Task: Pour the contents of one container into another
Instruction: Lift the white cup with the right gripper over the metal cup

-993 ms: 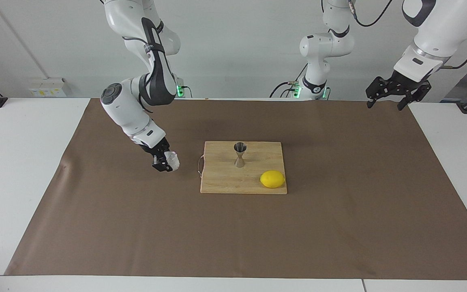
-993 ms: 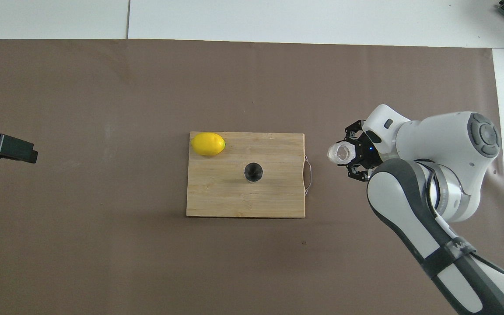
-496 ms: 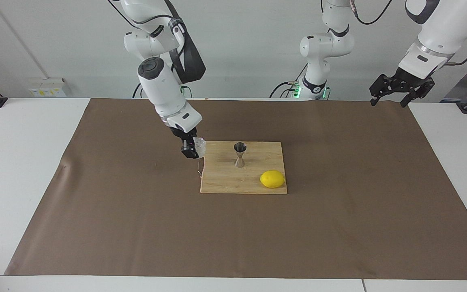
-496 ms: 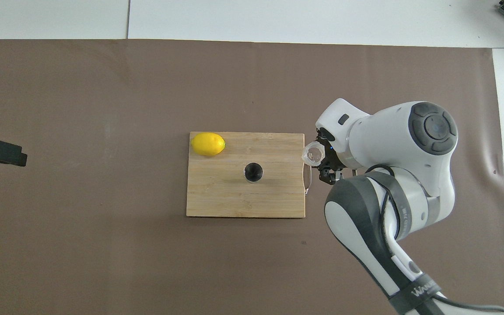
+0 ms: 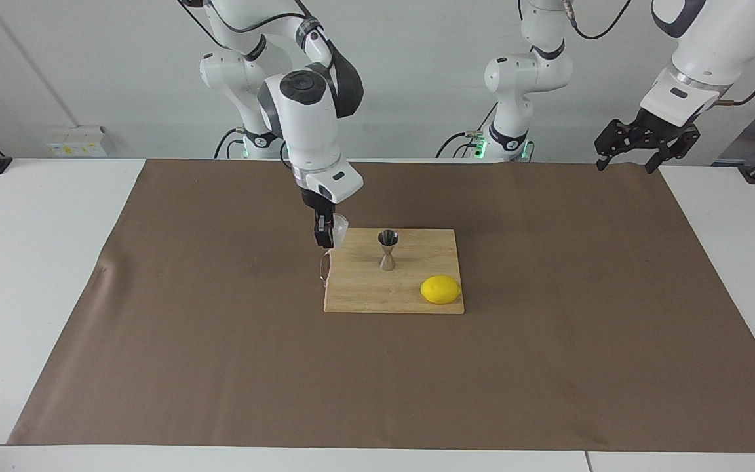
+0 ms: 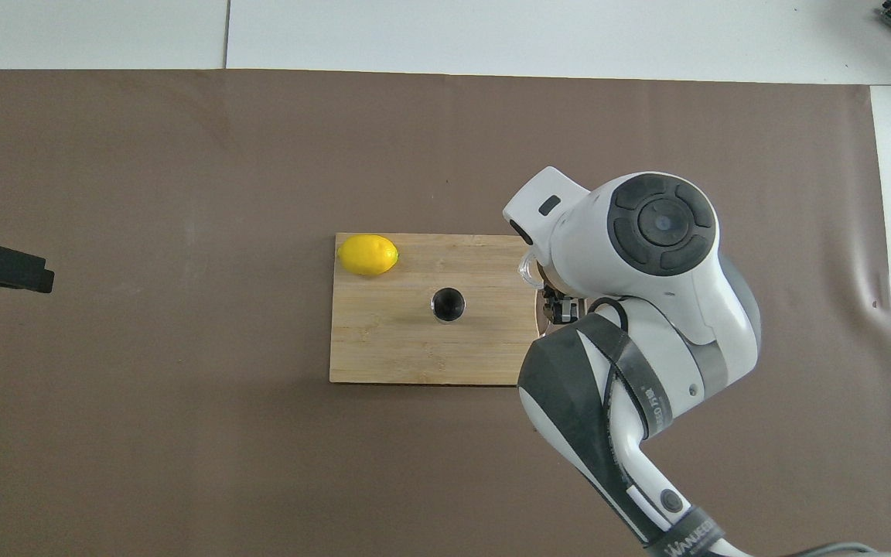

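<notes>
My right gripper (image 5: 327, 236) is shut on the faceted clear glass cup (image 5: 339, 227) and holds it in the air over the edge of the wooden cutting board (image 5: 364, 296) at the right arm's end. The steel hourglass jigger (image 5: 387, 250) stands upright on the board, apart from the cup. In the overhead view the right wrist hides most of the cup (image 6: 527, 268); the jigger (image 6: 448, 304) shows as a dark round mouth. My left gripper (image 5: 643, 145) waits open and empty, raised over the middle of the mat's side at the left arm's end.
A yellow lemon (image 5: 441, 289) lies on the board, farther from the robots than the jigger. A wire handle (image 5: 322, 269) sticks out of the board's edge below the cup. A brown mat (image 5: 548, 341) covers the table.
My right arm has lifted the glass cup from the mat and carried it toward the board, now over the board's edge and closer to the jigger. The left arm has hardly moved.
</notes>
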Robot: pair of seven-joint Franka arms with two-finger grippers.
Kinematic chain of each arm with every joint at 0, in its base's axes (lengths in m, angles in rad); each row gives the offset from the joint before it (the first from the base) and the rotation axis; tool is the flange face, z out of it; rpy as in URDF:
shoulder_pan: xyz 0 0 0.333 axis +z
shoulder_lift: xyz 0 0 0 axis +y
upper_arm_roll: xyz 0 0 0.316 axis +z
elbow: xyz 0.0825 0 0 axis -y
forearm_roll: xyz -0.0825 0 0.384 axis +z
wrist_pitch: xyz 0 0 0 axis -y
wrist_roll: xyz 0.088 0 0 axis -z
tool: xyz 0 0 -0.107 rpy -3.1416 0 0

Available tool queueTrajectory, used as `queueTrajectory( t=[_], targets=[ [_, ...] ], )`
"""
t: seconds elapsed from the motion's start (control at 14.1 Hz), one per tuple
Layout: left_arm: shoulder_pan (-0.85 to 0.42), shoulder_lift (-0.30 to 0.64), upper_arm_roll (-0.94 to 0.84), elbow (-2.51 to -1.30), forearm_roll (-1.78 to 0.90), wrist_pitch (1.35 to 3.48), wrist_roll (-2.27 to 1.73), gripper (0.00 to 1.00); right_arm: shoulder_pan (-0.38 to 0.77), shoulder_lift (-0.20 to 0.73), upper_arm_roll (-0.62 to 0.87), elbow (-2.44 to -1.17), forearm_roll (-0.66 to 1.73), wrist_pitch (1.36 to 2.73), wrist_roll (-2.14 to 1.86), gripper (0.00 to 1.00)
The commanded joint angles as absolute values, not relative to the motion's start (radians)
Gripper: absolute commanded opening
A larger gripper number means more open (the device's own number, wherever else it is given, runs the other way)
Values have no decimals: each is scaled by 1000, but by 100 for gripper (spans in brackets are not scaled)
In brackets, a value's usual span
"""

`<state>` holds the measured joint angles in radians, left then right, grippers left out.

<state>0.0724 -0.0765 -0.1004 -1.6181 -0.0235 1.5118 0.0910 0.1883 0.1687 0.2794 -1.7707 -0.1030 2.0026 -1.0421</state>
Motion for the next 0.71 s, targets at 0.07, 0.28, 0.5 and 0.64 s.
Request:
queueTrajectory(
  t=[0.07, 0.28, 0.5, 0.64],
  targets=[
    [83, -107, -101, -1643, -25, 1525, 94, 100, 256, 290, 281, -1605, -175, 1890, -941, 15],
    [74, -107, -100, -1646, -25, 1526, 94, 100, 287, 324, 282, -1562, -264, 1868, -885, 15],
    [72, -110, -106, -1643, -25, 1517, 92, 100, 331, 374, 281, -1510, -308, 1794, -876, 15],
    [78, -120, -106, -1644, -25, 1517, 94, 100, 376, 422, 281, -1456, -356, 1747, -848, 15]
  ],
)
